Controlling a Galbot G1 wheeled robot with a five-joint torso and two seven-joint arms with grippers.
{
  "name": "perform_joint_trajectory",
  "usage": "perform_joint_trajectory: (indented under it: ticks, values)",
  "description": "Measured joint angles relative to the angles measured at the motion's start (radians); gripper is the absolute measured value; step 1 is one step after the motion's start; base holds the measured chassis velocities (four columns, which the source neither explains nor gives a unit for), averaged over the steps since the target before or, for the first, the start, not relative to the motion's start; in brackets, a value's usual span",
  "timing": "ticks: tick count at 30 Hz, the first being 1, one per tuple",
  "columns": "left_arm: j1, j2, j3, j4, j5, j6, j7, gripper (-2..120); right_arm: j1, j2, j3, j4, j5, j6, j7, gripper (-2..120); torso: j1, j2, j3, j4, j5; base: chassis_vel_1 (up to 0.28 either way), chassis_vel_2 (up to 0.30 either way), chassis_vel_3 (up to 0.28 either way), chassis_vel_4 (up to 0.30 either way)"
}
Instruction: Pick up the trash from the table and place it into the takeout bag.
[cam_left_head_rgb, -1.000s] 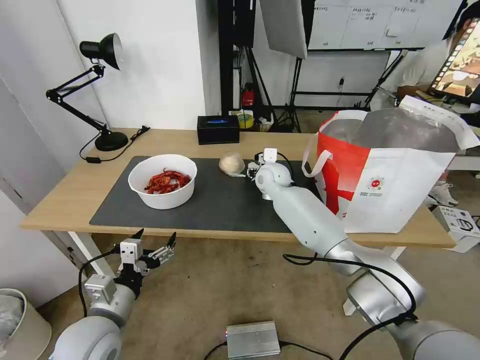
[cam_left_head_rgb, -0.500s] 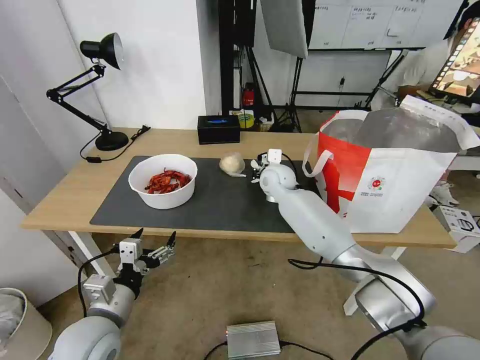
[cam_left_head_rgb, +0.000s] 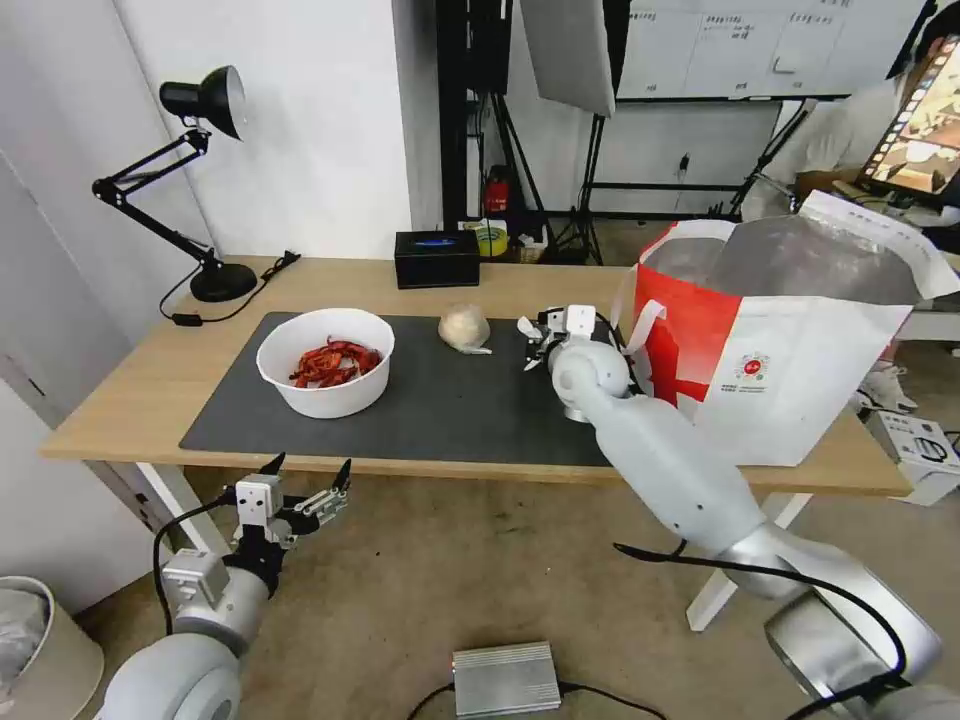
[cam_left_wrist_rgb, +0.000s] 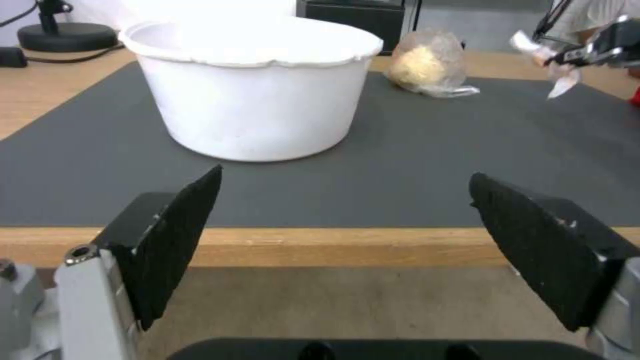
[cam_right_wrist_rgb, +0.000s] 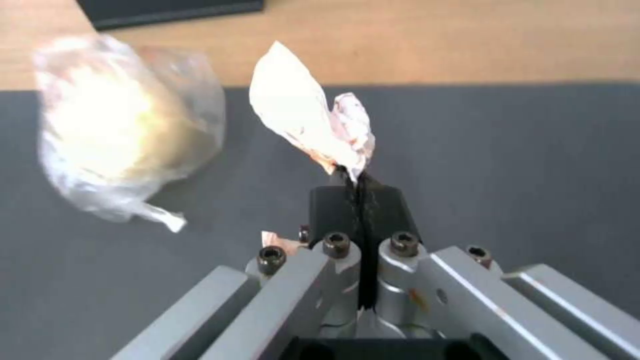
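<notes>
The tissue wad is pinched between the closed black pads of the right hand, held clear above the dark mat; compared with a second ago, that hand has carried it away from the beige lump and now sits just beside the takeout bag, close to its white strap handle. The lump, wrapped in clear film, stays on the mat, as does the white bowl of red scraps nearer the counter's left end. The bag stands open on the right end of the counter, silver lining showing; it bears a small round logo whose writing is too small to read. The left hand has not moved: it hangs in front of the counter's front edge, its fingers spread wide and holding nothing.
</notes>
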Motion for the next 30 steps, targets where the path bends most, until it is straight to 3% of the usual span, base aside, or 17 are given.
perform_joint_trajectory:
  ticks: [14,21,30]
  values:
    - [0.026,-0.013,-0.016,-0.017,0.004,0.003,-0.002,100,-0.126,-0.115,0.030,0.274,-0.118,0.143,-0.083,0,0.000,0.000,0.000,0.0000,-0.0001,0.000,0.000,0.000,0.000]
    - [0.019,-0.019,-0.012,-0.014,0.004,0.003,-0.006,100,-0.161,-0.141,0.059,0.325,-0.270,0.247,-0.149,0,0.000,0.000,0.000,0.0000,-0.0001,0.000,0.000,0.000,0.000]
    - [0.017,-0.020,-0.011,-0.018,0.004,0.003,-0.025,100,-0.194,-0.156,0.106,0.370,-0.419,0.405,-0.154,0,0.000,0.000,0.000,0.0000,-0.0001,0.000,0.000,0.000,0.000]
